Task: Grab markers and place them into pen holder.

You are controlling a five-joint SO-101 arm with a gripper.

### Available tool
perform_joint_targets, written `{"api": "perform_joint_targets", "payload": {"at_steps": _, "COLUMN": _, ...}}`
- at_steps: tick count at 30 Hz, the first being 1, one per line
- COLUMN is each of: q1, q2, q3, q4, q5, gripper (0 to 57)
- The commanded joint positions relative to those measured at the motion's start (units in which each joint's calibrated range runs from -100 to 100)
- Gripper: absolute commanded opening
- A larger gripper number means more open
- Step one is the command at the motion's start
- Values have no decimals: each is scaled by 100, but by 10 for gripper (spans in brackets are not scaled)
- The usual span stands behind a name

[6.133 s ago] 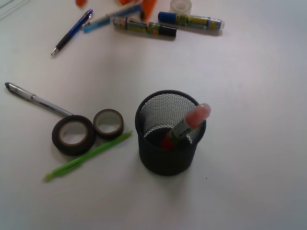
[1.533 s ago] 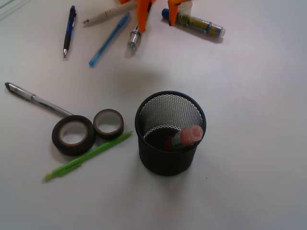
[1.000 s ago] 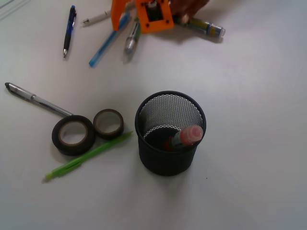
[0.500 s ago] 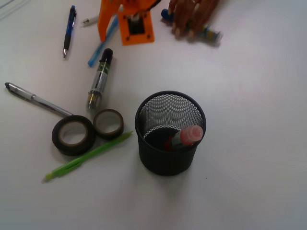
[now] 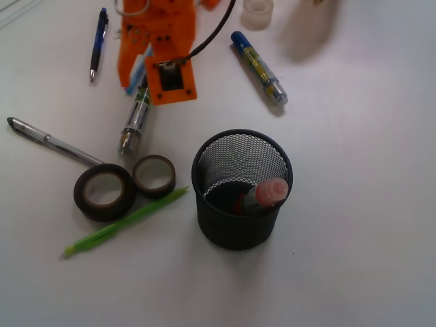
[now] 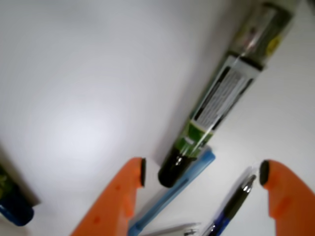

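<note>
The black mesh pen holder (image 5: 238, 225) stands in the middle with a pink-capped marker (image 5: 267, 194) leaning inside. A black-capped marker (image 5: 134, 124) lies left of it, its cap end under my orange gripper (image 5: 141, 73). In the wrist view my gripper (image 6: 202, 173) is open above the table, and this marker (image 6: 227, 91) has its black cap between the jaws, close to the left finger (image 6: 129, 189). A blue-capped marker (image 5: 259, 67) lies apart at the upper right; its blue end also shows in the wrist view (image 6: 12, 209).
A light blue pen (image 6: 172, 196) and a dark blue pen (image 6: 231, 206) lie between the jaws. Two dark tape rolls (image 5: 103, 192) (image 5: 154, 175), a lime-green pencil (image 5: 126, 221) and a silver pen (image 5: 54, 143) lie left of the holder. A white tape roll (image 5: 258, 12) sits at the top.
My gripper moved down and left over the black-capped marker's cap end. The hand left the view; the blue-capped marker now lies turned and nearer the holder.
</note>
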State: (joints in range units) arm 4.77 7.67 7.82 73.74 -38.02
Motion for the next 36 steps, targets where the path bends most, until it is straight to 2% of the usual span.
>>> {"api": "perform_joint_targets", "payload": {"at_steps": 1, "q1": 334, "q2": 453, "q3": -718, "q4": -217, "q5": 117, "gripper": 269}}
{"api": "perform_joint_targets", "payload": {"at_steps": 7, "q1": 469, "q2": 1618, "q3": -1588, "q4": -322, "q5": 5, "gripper": 269}}
{"api": "perform_joint_targets", "payload": {"at_steps": 15, "q1": 207, "q2": 2604, "q3": -2793, "q4": 115, "q5": -161, "gripper": 267}}
{"api": "perform_joint_targets", "payload": {"at_steps": 28, "q1": 596, "q2": 3301, "q3": -2965, "q4": 80, "q5": -176, "gripper": 264}}
{"api": "perform_joint_targets", "payload": {"at_steps": 30, "q1": 626, "q2": 3301, "q3": -2965, "q4": 98, "q5": -176, "gripper": 239}}
{"api": "perform_joint_targets", "payload": {"at_steps": 36, "q1": 611, "q2": 3301, "q3": -2965, "q4": 115, "q5": -176, "gripper": 69}}
